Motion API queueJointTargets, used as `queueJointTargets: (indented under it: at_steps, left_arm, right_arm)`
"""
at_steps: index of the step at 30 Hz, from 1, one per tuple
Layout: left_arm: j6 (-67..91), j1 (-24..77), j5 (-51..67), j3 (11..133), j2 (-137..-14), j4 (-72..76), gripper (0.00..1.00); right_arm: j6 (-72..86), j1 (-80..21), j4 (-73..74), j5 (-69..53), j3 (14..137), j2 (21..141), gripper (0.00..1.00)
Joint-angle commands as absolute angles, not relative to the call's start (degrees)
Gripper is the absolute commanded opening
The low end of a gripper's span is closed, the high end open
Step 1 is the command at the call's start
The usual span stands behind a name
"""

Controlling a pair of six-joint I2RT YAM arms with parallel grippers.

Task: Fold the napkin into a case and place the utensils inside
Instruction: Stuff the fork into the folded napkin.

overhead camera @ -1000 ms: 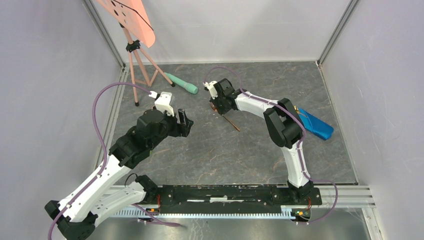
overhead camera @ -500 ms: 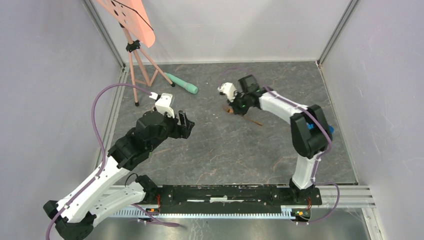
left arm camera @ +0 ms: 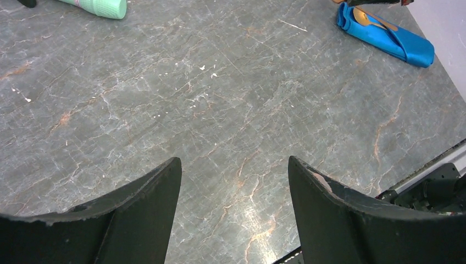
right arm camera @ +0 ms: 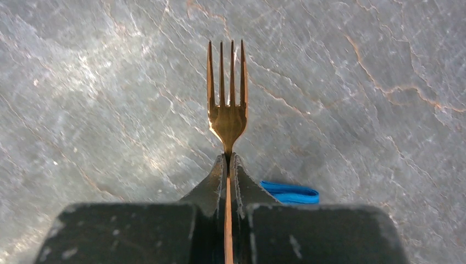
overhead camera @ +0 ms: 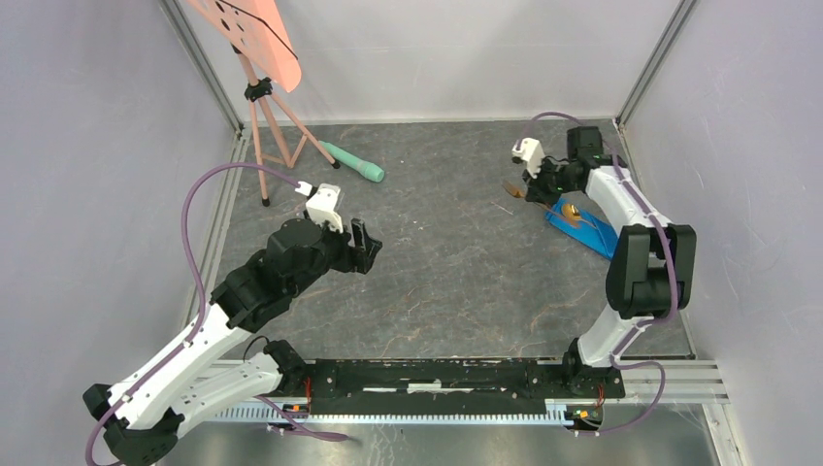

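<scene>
The napkin lies folded as a narrow bright blue case [overhead camera: 586, 228] at the right of the table, and it also shows in the left wrist view [left arm camera: 390, 39]. A copper-gold spoon [overhead camera: 572, 210] lies on the case, its bowl showing in the left wrist view [left arm camera: 364, 16]. My right gripper [overhead camera: 533, 192] is shut on a copper-gold fork [right arm camera: 226, 104], held above the table just left of the case's far end; a strip of the case [right arm camera: 290, 193] shows beside the fingers. My left gripper [overhead camera: 361, 245] is open and empty over the left-middle of the table [left arm camera: 233, 165].
A mint-green cylinder lies at the back left, also in the left wrist view [left arm camera: 98, 6]. A pink tripod stand [overhead camera: 264, 107] stands at the back left corner. Walls enclose the table on three sides.
My right gripper has carried the fork from the table's middle rightward to the case. The case with the spoon is now uncovered. My left gripper has barely moved.
</scene>
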State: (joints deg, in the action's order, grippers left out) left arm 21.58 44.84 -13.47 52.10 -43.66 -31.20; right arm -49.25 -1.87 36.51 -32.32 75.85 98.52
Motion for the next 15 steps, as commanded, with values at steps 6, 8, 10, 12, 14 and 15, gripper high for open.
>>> queueJointTargets:
  at_steps: [6,8,10,12,14,15]
  left_arm:
    - [19.17,45.62,-15.55,51.93,-44.21,-30.32,0.78]
    - [19.13,45.73,-15.80,51.94,-44.40,-30.37,0.78]
    - [19.16,45.70,-15.91,51.95,-44.63,-30.40,0.78]
    - [19.07,45.77,-16.10,51.99,-44.81,-30.49,0.78]
    - [19.03,45.79,-16.17,52.08,-45.09,-30.49,0.78]
    - [18.99,45.88,-16.22,52.05,-45.17,-30.50,0.78]
  right_arm:
    - [-64.17,6.51,40.99,-42.38,77.08,101.60,0.00]
    - [-66.77,8.14,42.78,-42.72,77.48,103.03,0.01]
    - [-67.88,9.27,43.07,-42.05,77.00,103.82,0.01]
    - [-69.25,10.54,42.89,-42.50,76.18,103.91,0.01]
    - [-69.23,11.61,41.87,-42.70,75.25,103.72,0.00]
    - [-69.21,11.94,41.70,-42.66,74.98,103.62,0.00]
